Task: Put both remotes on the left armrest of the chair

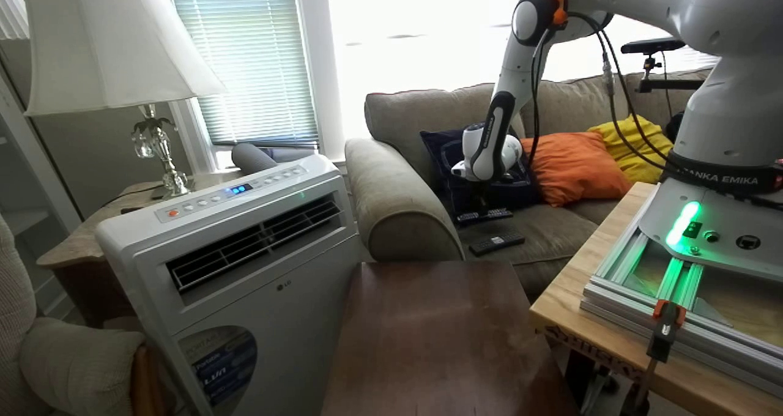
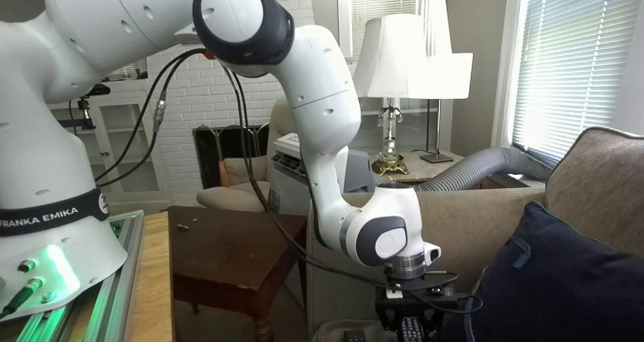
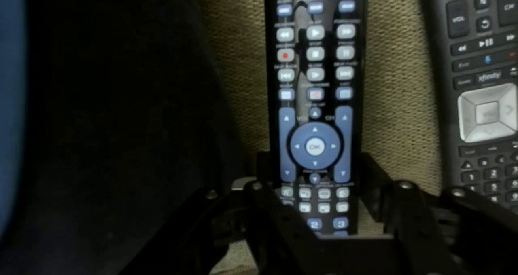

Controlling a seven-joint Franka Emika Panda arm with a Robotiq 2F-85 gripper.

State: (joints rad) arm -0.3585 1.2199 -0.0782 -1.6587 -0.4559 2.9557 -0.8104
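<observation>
I count one blue-keyed remote (image 3: 315, 141), evidently pinched in the claw (image 3: 317, 170), whether lifted I cannot tell; one grey remote (image 3: 481, 107), loose just beside it on the sofa (image 1: 550, 235); pickup, I judge, begun; placements on the armrest (image 1: 391, 186), both outstanding.

We see glossy black plastic on the blue-keyed remote (image 3: 315, 109), its face catching reflections, while the xfinity remote (image 3: 485, 113) looks matt around a shinier silvery pad. The sofa (image 3: 398, 89) wears rough woven cloth; the navy cushion (image 2: 558, 276), matt cloth. We find the table (image 1: 428, 330) smooth, faintly shiny dark wood, and the arm (image 2: 322, 95) smooth and white. In the dim wrist view we can't say whether the gripper (image 3: 315, 169) is metal or plastic.
</observation>
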